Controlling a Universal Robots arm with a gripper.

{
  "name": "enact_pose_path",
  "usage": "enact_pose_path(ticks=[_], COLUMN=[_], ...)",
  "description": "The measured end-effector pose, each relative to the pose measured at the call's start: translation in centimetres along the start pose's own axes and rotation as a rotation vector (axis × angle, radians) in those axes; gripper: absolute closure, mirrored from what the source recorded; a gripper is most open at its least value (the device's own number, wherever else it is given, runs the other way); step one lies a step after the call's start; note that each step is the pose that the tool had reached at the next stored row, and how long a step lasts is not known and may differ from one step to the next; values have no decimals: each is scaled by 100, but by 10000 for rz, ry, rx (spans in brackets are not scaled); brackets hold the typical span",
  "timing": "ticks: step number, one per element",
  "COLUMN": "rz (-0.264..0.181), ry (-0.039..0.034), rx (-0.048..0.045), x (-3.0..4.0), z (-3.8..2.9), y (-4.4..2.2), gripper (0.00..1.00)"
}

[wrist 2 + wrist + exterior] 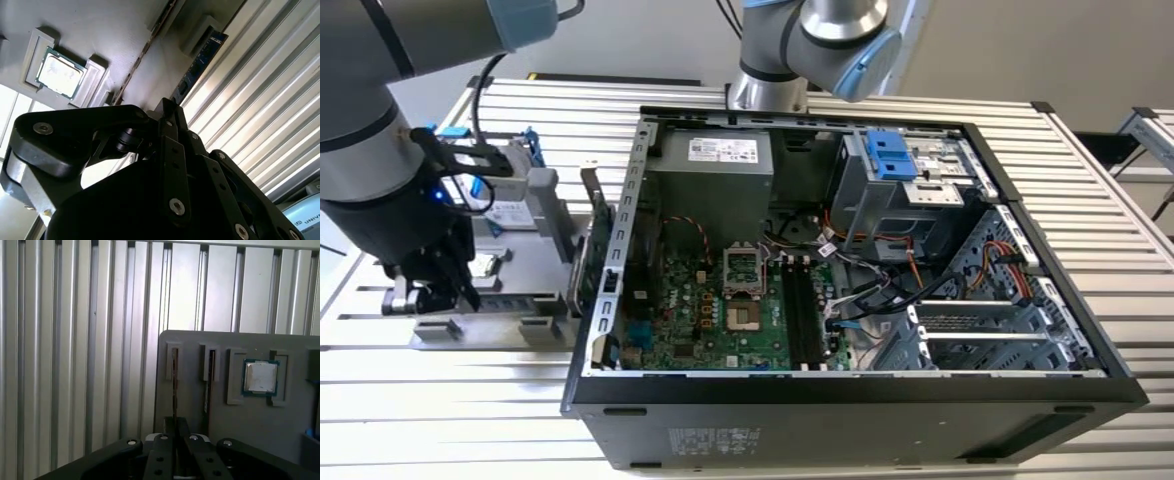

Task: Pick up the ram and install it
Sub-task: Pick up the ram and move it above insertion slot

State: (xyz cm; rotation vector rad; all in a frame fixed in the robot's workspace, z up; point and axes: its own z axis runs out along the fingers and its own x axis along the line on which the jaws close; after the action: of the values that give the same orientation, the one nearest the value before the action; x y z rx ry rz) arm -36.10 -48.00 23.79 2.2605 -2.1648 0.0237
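from my end the hand [174, 424] is down over the grey holder plate [192, 405]. the plate sits on the slatted aluminium tabletop [75, 340], at the exterior view's left of the open computer case [854, 395]. in the exterior view the arm reaches down with the hand [438, 292] low on the plate [520, 300], well apart from the motherboard [707, 310] inside the case.

the ram [174, 382] is held on edge above the slot nearest the plate's border. in the first wrist view it reads as a thin dark line running straight into the fingertips. in the second wrist view the ram [202, 57] is a dark bluish strip leading to the hand [170, 112].

the fingers [161, 452] are drawn in narrow, one on each face of the stick, and they look pinched on its near end (i can't make out any gap). the ram is lifted out of its slot.

a second slot lies just beside it, and past that the small square processor [260, 376] rests in its own pocket of the plate. the second wrist view gives me the processor [57, 73] as well, set in the grey plate [115, 35]. over in the case, the long black memory slots [803, 310] run beside the socket on the motherboard.
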Motion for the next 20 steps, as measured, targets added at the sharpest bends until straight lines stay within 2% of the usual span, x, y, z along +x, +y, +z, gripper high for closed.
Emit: enact_pose_path(ticks=[20], rz=[0], ry=[0], rx=[2], x=[3], z=[-170], y=[2], gripper=[100])
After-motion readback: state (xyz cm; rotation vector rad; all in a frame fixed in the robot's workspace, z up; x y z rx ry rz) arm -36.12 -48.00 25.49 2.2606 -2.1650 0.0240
